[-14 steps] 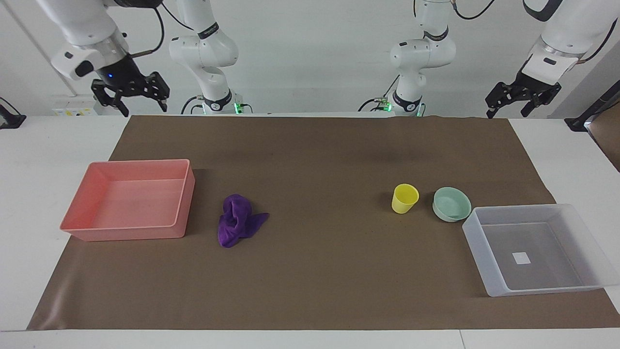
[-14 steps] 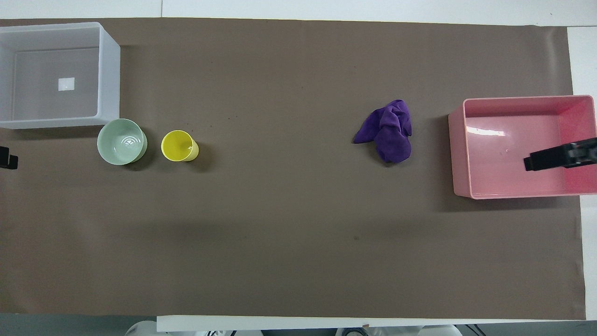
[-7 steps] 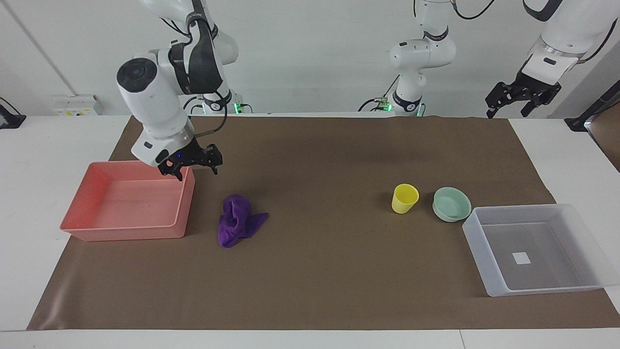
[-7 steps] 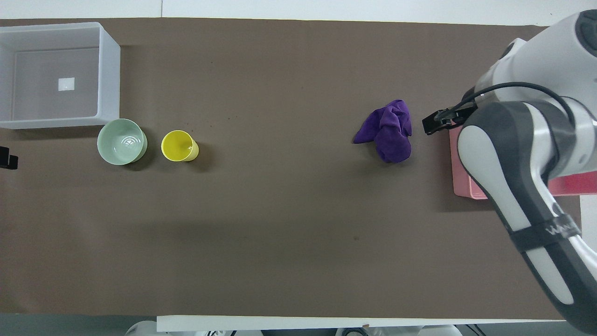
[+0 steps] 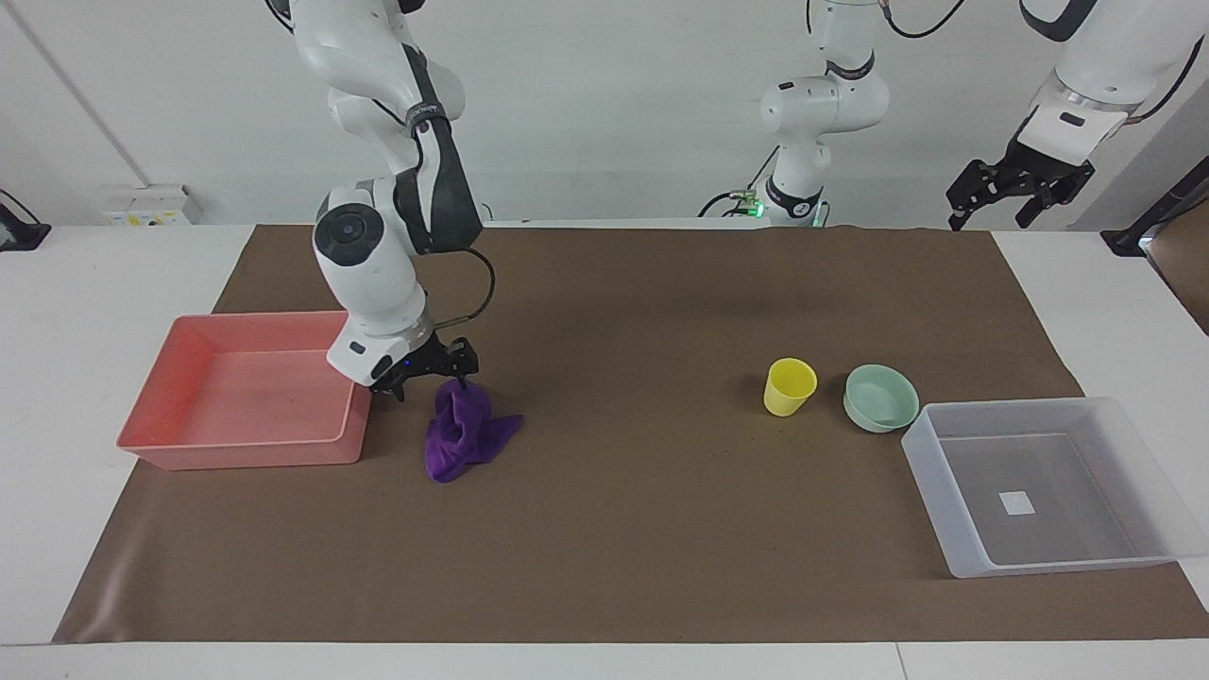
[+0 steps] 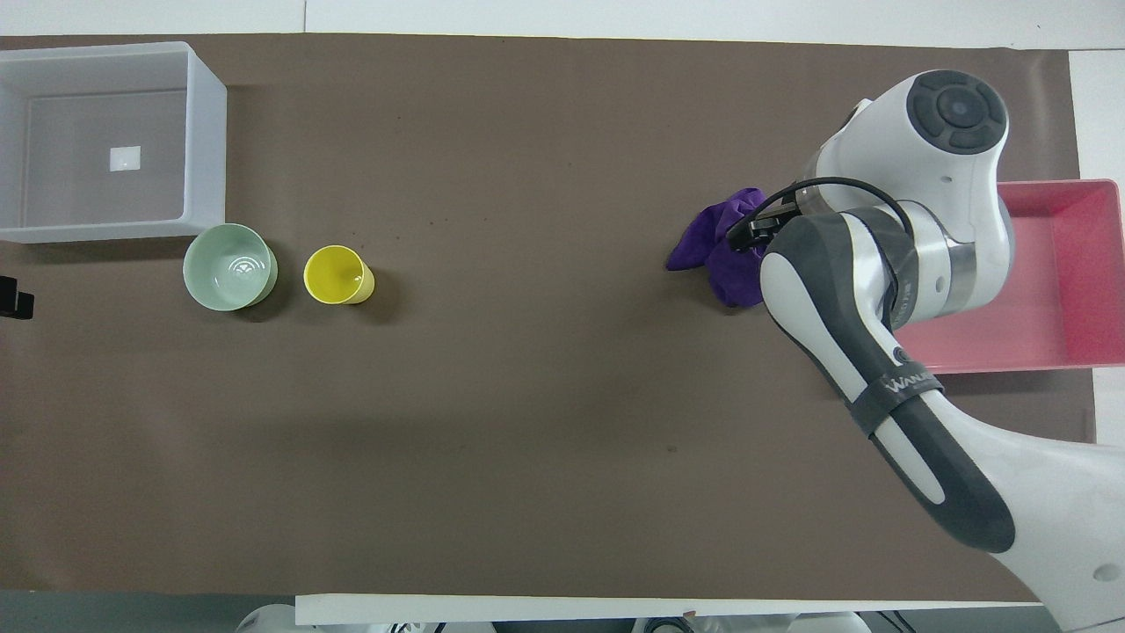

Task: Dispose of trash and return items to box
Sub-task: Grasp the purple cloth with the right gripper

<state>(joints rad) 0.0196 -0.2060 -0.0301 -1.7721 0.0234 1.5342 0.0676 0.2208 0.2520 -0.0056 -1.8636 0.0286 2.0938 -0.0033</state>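
Note:
The purple rag (image 5: 463,430) (image 6: 710,255) lies crumpled on the brown mat beside the pink tray. My right gripper (image 5: 427,378) is low over the rag's top, open, its fingertips still above the cloth; from overhead the arm hides most of it. The yellow cup (image 5: 789,385) (image 6: 337,274) and the mint-green bowl (image 5: 880,397) (image 6: 228,266) stand side by side next to the translucent box (image 5: 1015,408) (image 6: 206,149), which holds nothing. My left gripper (image 5: 992,210) (image 6: 13,297) waits open, raised at its own end of the table.
The pink tray (image 5: 241,321) (image 6: 1077,189) sits empty at the right arm's end, its wall close to the right gripper. A brown mat (image 5: 623,472) covers the table between the rag and the cup.
The right arm swung from high above its end of the table, over the pink tray's corner, down toward the rag. The left arm and all objects stayed put.

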